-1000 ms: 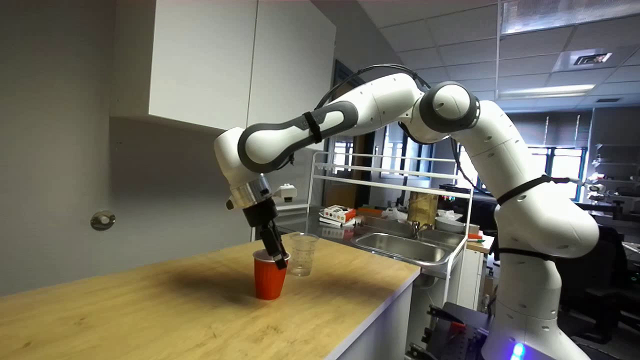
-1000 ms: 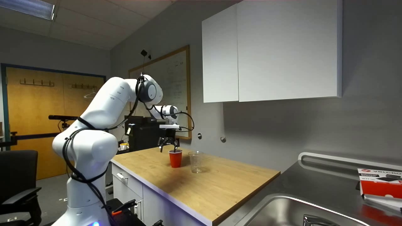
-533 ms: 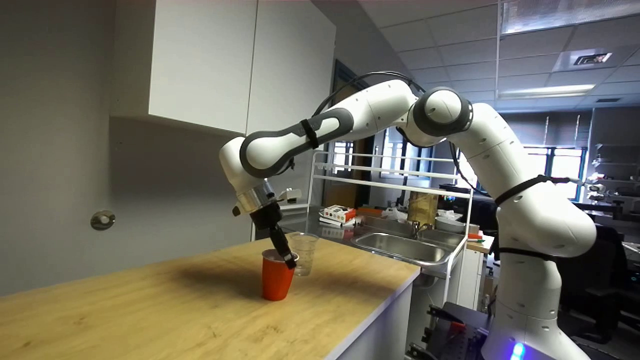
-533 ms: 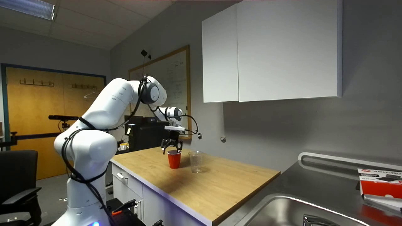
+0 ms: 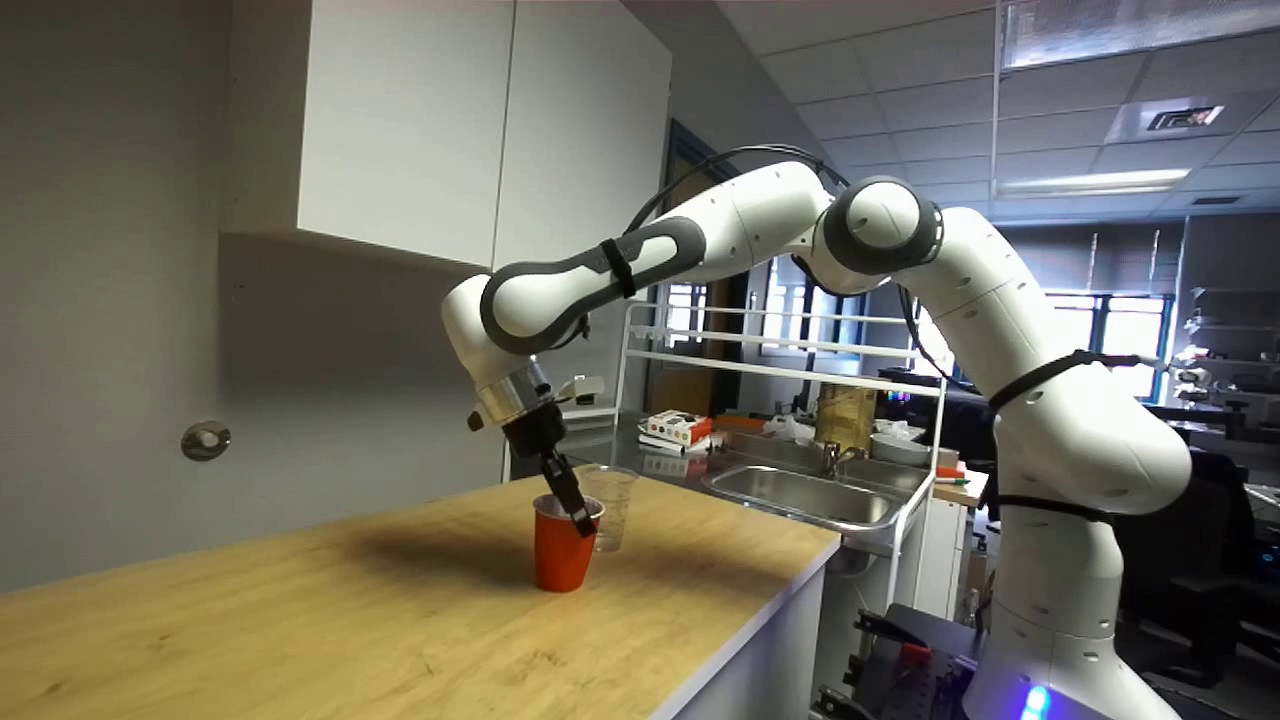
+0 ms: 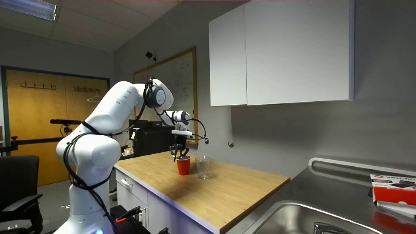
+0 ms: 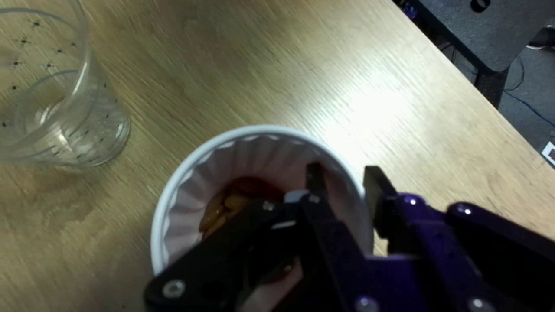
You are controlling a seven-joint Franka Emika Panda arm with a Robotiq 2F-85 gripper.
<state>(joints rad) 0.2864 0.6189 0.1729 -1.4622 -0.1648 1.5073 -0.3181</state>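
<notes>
A red cup (image 5: pixel 560 558) with a white rim (image 7: pixel 263 129) stands on the wooden counter, seen in both exterior views. At its bottom lie brownish-orange pieces (image 7: pixel 234 203), partly covered by the gripper. My gripper (image 7: pixel 343 169) straddles the cup's wall, one finger inside and one outside. The outer finger is at the rim; a gap shows between the inner finger and the wall, so the jaws stand part-way open. In an exterior view the gripper (image 6: pixel 179 158) points down over the cup. Close beside it is a clear plastic cup (image 7: pixel 104 125) with dark specks.
The counter (image 6: pixel 227 188) ends at an edge near the robot's base. Past its far end are a metal sink (image 5: pixel 805 495) and a white rack (image 5: pixel 780 370). White wall cabinets (image 6: pixel 279 55) hang above. A red and white box (image 6: pixel 395 191) lies by the sink.
The gripper has come lower and its fingers have drawn closer together about the red cup's wall. The red cup has shifted slightly towards the clear cup; it leaned a little half a second ago.
</notes>
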